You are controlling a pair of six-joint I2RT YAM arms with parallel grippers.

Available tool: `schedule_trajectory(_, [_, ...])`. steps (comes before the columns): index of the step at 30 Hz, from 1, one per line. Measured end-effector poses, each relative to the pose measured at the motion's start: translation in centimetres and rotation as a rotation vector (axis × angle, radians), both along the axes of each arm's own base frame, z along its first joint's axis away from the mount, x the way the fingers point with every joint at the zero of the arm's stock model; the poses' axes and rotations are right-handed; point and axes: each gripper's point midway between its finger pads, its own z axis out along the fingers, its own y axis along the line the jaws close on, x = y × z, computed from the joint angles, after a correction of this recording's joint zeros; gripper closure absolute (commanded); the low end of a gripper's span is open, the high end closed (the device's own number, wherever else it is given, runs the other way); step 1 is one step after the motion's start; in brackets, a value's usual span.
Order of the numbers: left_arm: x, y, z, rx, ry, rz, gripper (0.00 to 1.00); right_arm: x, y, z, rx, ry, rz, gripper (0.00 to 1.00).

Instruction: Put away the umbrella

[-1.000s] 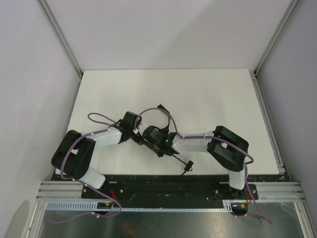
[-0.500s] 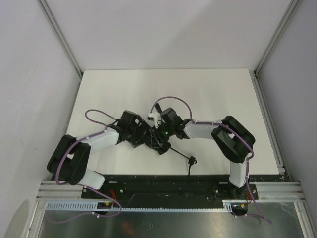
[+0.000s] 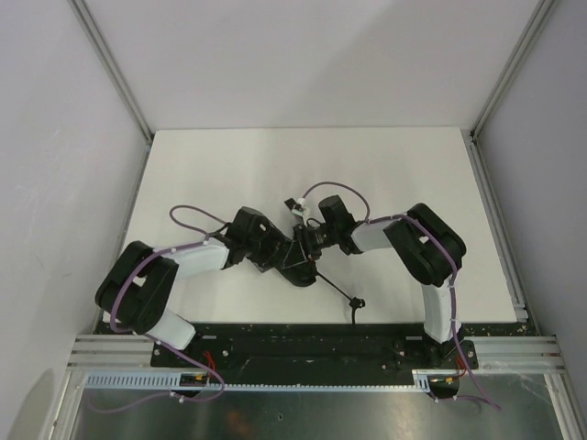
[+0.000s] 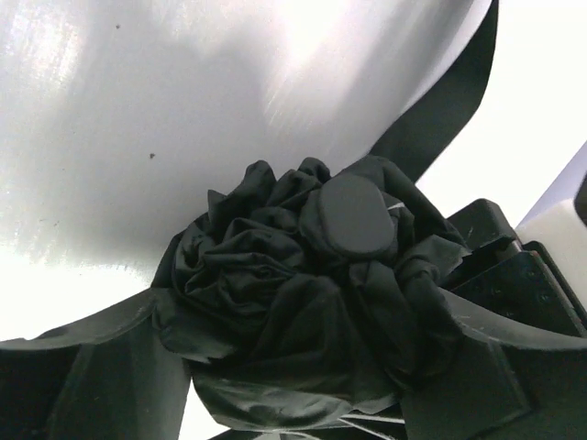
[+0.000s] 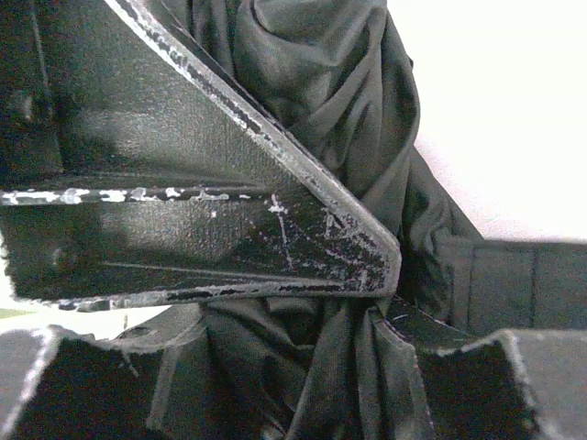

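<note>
Most of the umbrella [image 3: 356, 302] hidden from the top camera, its handle end small but visible.

A robot test lab: a white counter [image 3: 367, 174] has plain pale walls [image 3: 303, 55] around it, metal rails [image 3: 532, 350] along its near edge and two robot arms [image 3: 188, 259] bolted there.

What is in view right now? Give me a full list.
umbrella: one, black, canopy bunched up, mid-table between both grippers
umbrella handle: one, black, on a thin shaft, near the table's front edge
table: one, white, under everything
enclosure walls: pale grey, around the table
cables: purple, one along each arm
left gripper: one, black, fingers either side of the bunched canopy
right gripper: one, black, pinching canopy fabric
</note>
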Motion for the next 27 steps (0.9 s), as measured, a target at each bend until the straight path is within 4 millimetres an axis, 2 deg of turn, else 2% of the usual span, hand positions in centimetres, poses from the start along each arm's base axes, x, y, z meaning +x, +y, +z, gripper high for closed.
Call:
schedule_trajectory(3, [0.2, -0.2, -0.2, -0.009, 0.0, 0.009, 0.59, -0.2, 0.1, -0.1, 0.02, 0.049, -0.015, 1.0])
schedule_trajectory(5, [0.2, -0.2, -0.4, -0.017, -0.001, 0.019, 0.73, -0.5, 0.1, -0.3, 0.022, 0.072, -0.021, 1.0])
schedule_trajectory(6, [0.1, -0.2, -0.5, -0.026, -0.008, 0.021, 0.78, -0.6, 0.0, -0.4, 0.018, 0.086, -0.027, 0.97])
schedule_trajectory(7, [0.2, -0.2, -0.5, -0.034, -0.012, 0.026, 0.84, -0.6, 0.0, -0.5, 0.014, 0.091, -0.03, 0.91])
schedule_trajectory(10, [0.2, -0.4, -0.4, -0.056, -0.03, 0.032, 0.97, -0.6, -0.3, -0.7, 0.001, 0.097, -0.036, 0.66])
schedule_trajectory(14, [0.2, -0.7, -0.2, -0.074, -0.045, 0.024, 1.0, -0.4, -0.8, -0.6, -0.08, 0.045, -0.049, 0.34])
schedule_trajectory(17, [0.3, -0.9, 0.0, -0.083, -0.056, 0.021, 1.0, 0.1, -1.5, -0.3, -0.179, -0.056, -0.082, 0.19])
schedule_trajectory(23, [-0.3, -0.7, -0.5, -0.075, -0.027, 0.02, 1.0, 1.1, -1.8, 2.3, -0.34, -0.398, -0.118, 0.15])
schedule_trajectory(27, [-0.8, -0.6, -0.8, -0.077, 0.011, 0.031, 1.0, 0.2, -0.7, 2.4, -0.429, -0.583, -0.09, 0.15])
